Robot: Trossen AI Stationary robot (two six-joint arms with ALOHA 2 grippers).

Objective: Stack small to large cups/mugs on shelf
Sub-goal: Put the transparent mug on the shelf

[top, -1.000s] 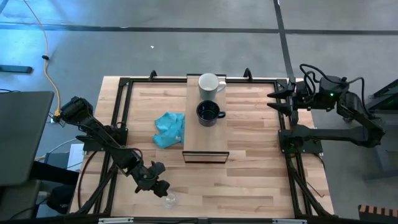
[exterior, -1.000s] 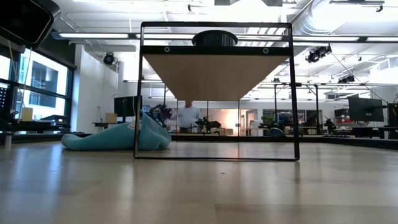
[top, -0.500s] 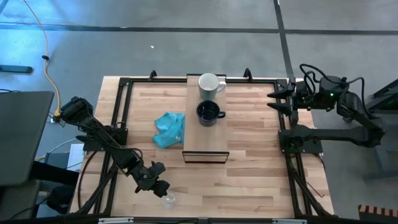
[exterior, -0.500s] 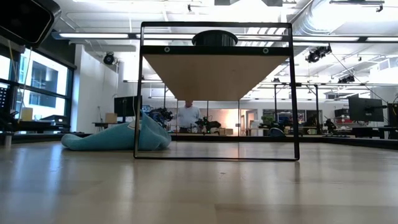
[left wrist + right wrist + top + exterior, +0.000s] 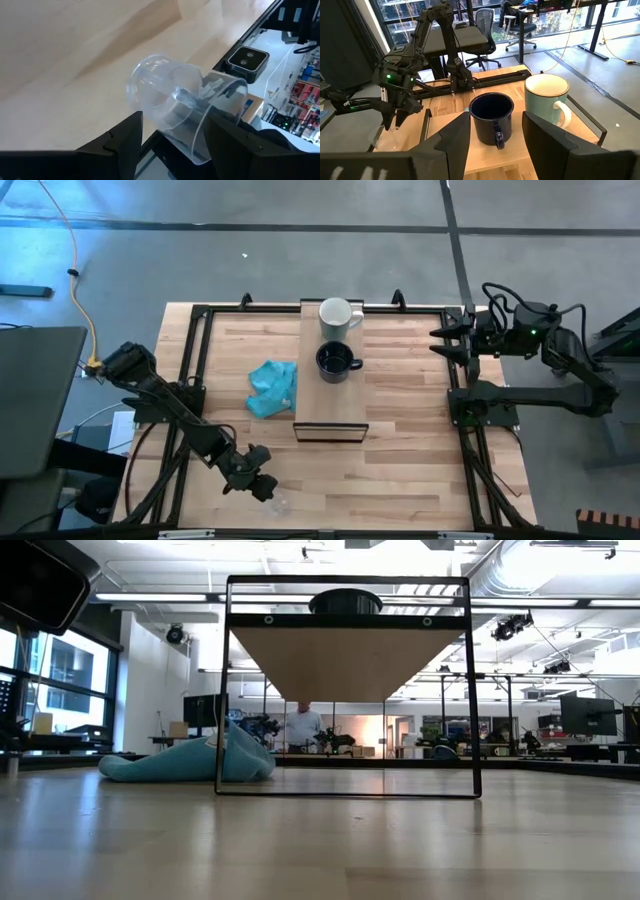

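Observation:
The small clear glass cup (image 5: 276, 502) sits at the table's near edge, left of centre. My left gripper (image 5: 262, 488) is open right at it. In the left wrist view the cup (image 5: 170, 105) lies between the two fingers of my left gripper (image 5: 174, 120). The white mug (image 5: 336, 315) and the black mug (image 5: 335, 361) stand on the light wood shelf (image 5: 330, 405), the white one at its far end. My right gripper (image 5: 440, 340) is open and empty at the table's far right; in its wrist view my right gripper (image 5: 496, 120) faces both mugs. My left gripper has one finger (image 5: 125, 137) on each side of the glass cup's wall (image 5: 150, 100), coming in low from the table's left. I cannot tell whether the fingers touch the glass.
A teal cloth (image 5: 273, 387) lies crumpled left of the shelf. The shelf stands raised on a thin black frame (image 5: 470, 690). A small camera unit (image 5: 247, 61) sits at the near edge beside the cup. Black frame rails run around the table.
My left gripper has moved toward the table's near edge and a little to the right, up to the glass cup. My right arm has kept still.

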